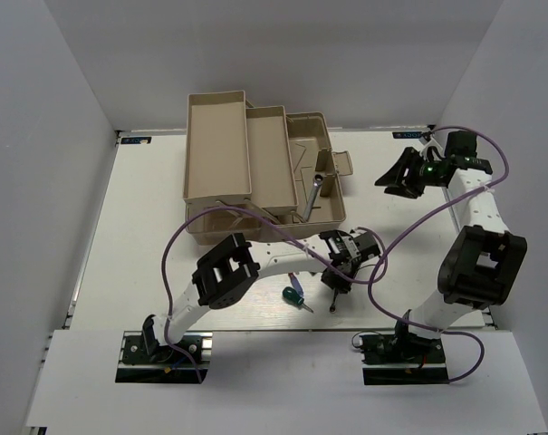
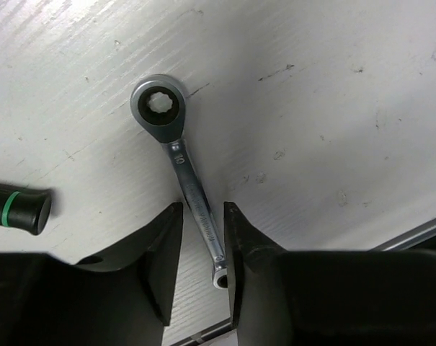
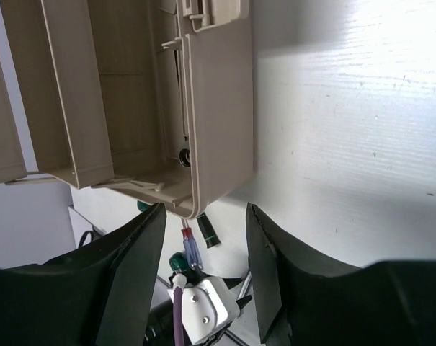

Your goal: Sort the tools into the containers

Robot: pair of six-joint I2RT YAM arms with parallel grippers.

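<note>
A small silver wrench (image 2: 176,148) lies flat on the white table, ring end away from me. My left gripper (image 2: 203,209) is open and straddles its near end; the right finger touches the shaft and a gap shows on the left side. In the top view the left gripper (image 1: 339,274) is low over the table in front of the toolbox (image 1: 255,163). A larger silver wrench (image 1: 312,195) leans in the toolbox's right compartment. A green-handled screwdriver (image 1: 294,294) lies near the left gripper. My right gripper (image 1: 405,172) is open and empty, raised to the right of the toolbox (image 3: 218,108).
A black handle with a green band (image 2: 19,209) lies left of the left gripper. The right wrist view shows a purple screwdriver (image 3: 192,249), a black handle (image 3: 208,231) and a green handle (image 3: 178,261) by the toolbox's corner. The table's metal front edge (image 2: 419,234) is close.
</note>
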